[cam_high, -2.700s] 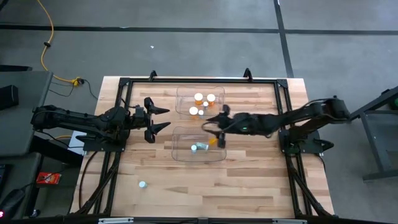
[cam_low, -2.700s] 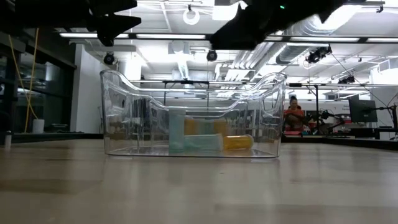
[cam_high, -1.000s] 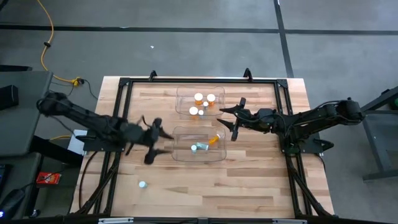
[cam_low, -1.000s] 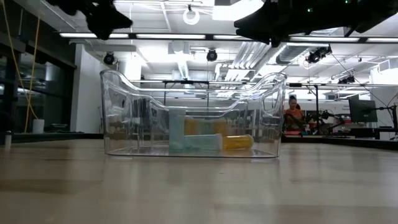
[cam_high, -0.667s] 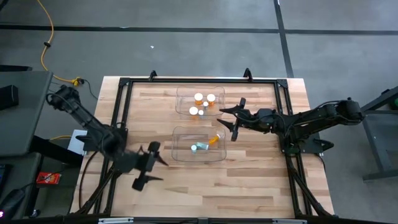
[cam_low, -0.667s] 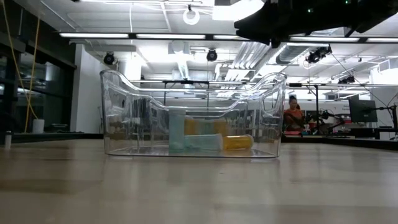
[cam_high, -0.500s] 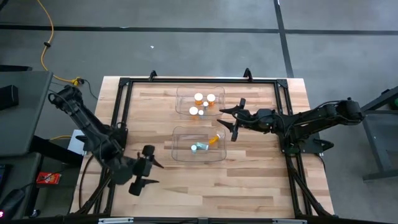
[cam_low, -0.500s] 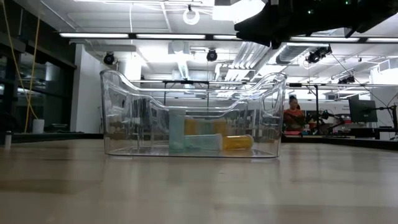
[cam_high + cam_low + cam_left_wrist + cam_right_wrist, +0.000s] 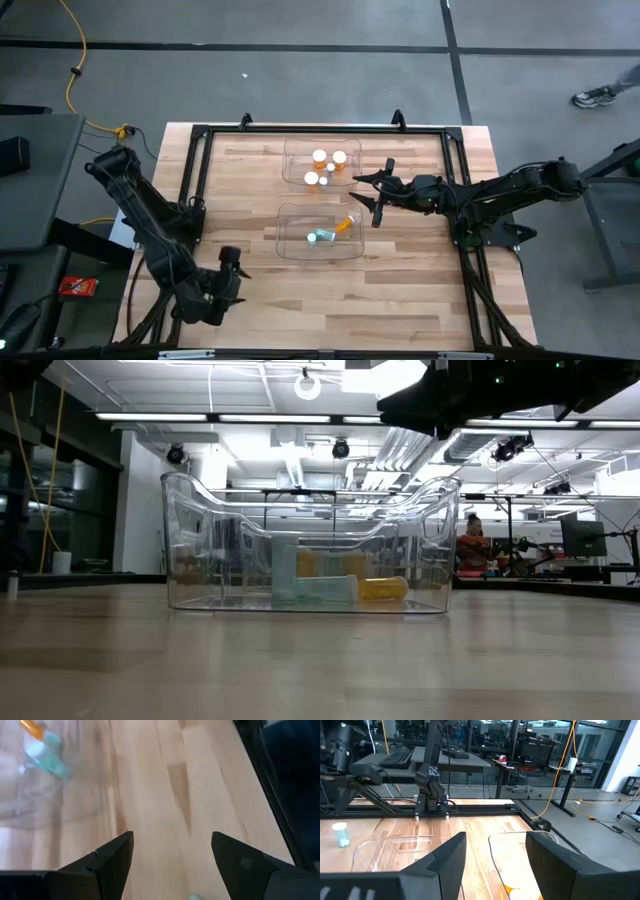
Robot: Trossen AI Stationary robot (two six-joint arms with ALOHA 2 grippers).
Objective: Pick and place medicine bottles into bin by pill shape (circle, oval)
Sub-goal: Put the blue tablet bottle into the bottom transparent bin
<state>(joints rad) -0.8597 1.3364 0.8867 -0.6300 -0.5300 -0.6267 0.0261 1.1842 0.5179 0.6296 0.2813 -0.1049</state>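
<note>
A small pale teal bottle with a white cap [image 9: 340, 834] stands on its base on the wooden table near the near-left corner. My left arm hides it in the high view. My left gripper [image 9: 236, 270] is open and empty above that spot, its fingers [image 9: 112, 855] pointing at bare wood. A clear near bin [image 9: 320, 232] holds two teal bottles, one upright and one lying, and an orange one [image 9: 343, 225] lying on its side. A clear far bin [image 9: 322, 162] holds several upright bottles. My right gripper [image 9: 375, 195] is open and empty, just right of the bins.
A black frame [image 9: 200, 130] runs round the tabletop. Bare wood lies along the near edge and to the right of the bins. In the low view the near bin [image 9: 310, 540] stands mid-table. A person [image 9: 470, 545] sits far back in the room.
My left gripper has swung from beside the near bin's left side toward the table's near-left corner, over the place of the lone bottle, and has stayed open.
</note>
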